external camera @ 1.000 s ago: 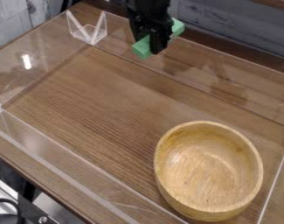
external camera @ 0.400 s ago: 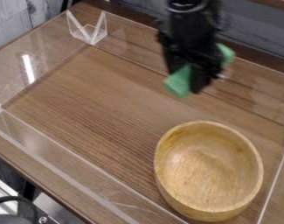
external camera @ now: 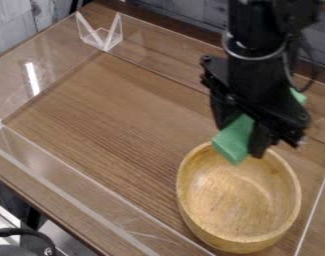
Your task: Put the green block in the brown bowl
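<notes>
My black gripper (external camera: 248,140) hangs over the far rim of the brown bowl (external camera: 240,194), pointing down and shut on the green block (external camera: 237,141). The block shows as a bright green bar between the fingers, tilted, its lower end just above the bowl's far edge. A second patch of green shows to the right of the fingers. The wide, shallow wooden bowl sits at the near right of the table, with nothing inside it.
The wooden table top (external camera: 111,120) is fenced by low clear plastic walls (external camera: 45,60). A clear plastic folded stand (external camera: 99,30) sits at the far left corner. The table's near edge runs along the lower left.
The gripper, holding the green block, has travelled from the far middle of the table toward the near right and now hangs over the bowl's far rim.
</notes>
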